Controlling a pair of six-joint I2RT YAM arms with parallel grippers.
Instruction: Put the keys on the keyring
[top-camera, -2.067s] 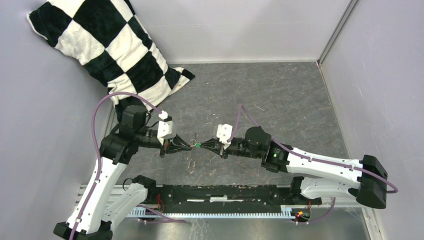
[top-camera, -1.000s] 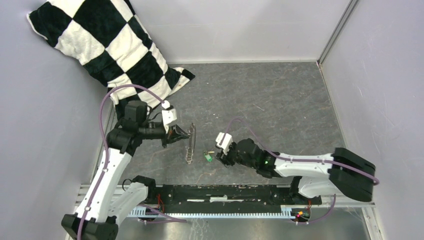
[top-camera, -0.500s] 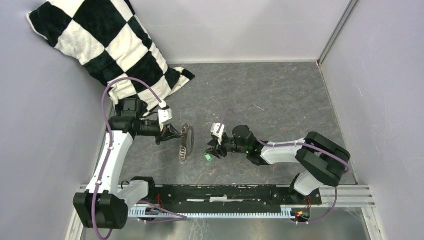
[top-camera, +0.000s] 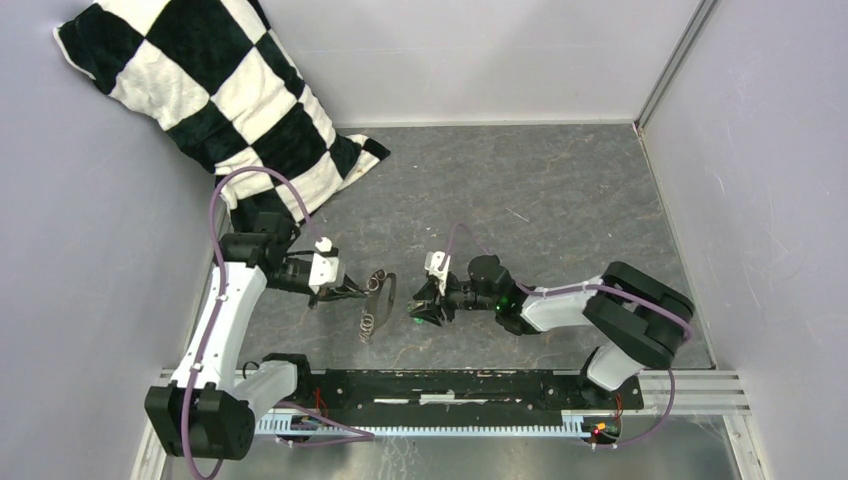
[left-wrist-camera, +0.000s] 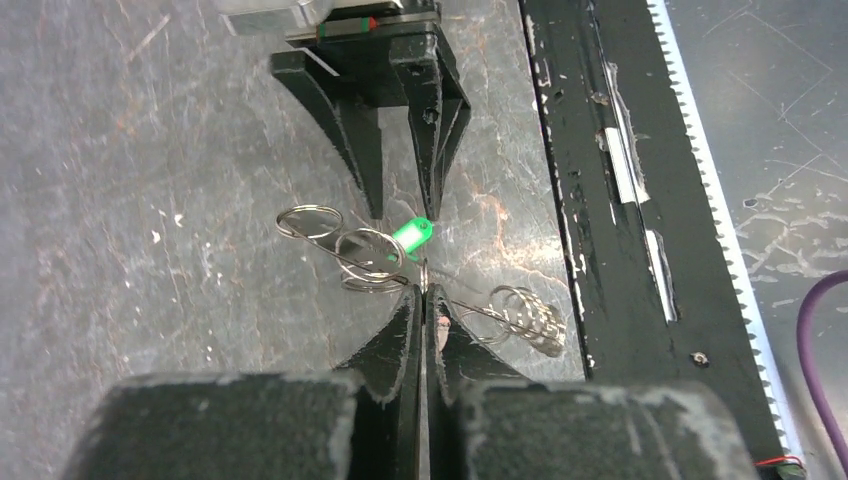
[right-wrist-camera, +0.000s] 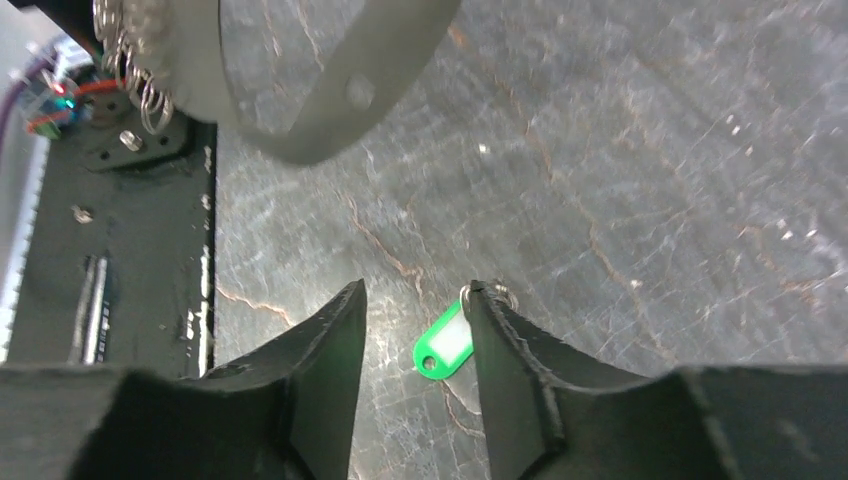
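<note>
The keys are a green-tagged piece (right-wrist-camera: 445, 345) lying flat on the grey table, also visible as the green tag (left-wrist-camera: 412, 235) and the same tag (top-camera: 417, 319). My right gripper (right-wrist-camera: 416, 288) is open and low over it, one finger on each side, the tag close to the right-hand finger. My left gripper (left-wrist-camera: 425, 298) is shut on the keyring (left-wrist-camera: 424, 277), held edge-on just left of the tag. Small rings (left-wrist-camera: 522, 320) dangle from the keyring (top-camera: 384, 284). The left gripper (top-camera: 354, 291) faces the right gripper (top-camera: 424, 303) a short gap apart.
A black-and-white checked pillow (top-camera: 220, 90) leans in the far left corner. A black toothed rail (top-camera: 450, 385) runs along the near edge. Grey walls close in the table at left, back and right.
The right gripper has swung in over the green tag on the table and opened. The left gripper has brought the keyring lower and nearer the tag.
</note>
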